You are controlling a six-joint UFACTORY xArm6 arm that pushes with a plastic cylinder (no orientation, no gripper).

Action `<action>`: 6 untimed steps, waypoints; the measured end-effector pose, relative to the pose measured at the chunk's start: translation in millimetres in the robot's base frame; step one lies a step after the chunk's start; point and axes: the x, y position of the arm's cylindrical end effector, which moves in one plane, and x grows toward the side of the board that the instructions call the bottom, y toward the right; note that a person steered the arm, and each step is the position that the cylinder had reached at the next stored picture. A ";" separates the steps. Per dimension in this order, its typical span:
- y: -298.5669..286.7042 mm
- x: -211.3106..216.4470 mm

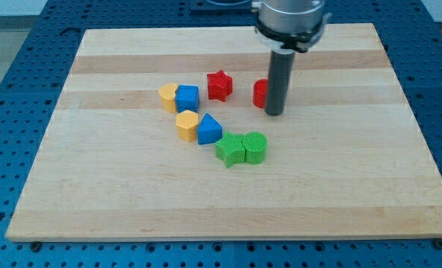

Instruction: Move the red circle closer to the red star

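On the worktop (132, 208) sit eight blocks: two red (star (219, 85), circle (259, 94)), two yellow (167, 97) (186, 124), two blue (187, 97) (209, 129), two green (229, 150) (255, 147)

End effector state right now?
No gripper: my tip holds nothing, sitting against the red circle on the view's right, red star further left.

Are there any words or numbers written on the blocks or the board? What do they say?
None: no word, number or sign can be read anywhere. The red circle, red star, the other blocks and the wooden board are all plain.
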 end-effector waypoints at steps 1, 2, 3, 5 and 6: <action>-35.8 -10.4; 3.3 -10.4; 70.4 -22.7; 45.6 -56.0; -16.7 -44.6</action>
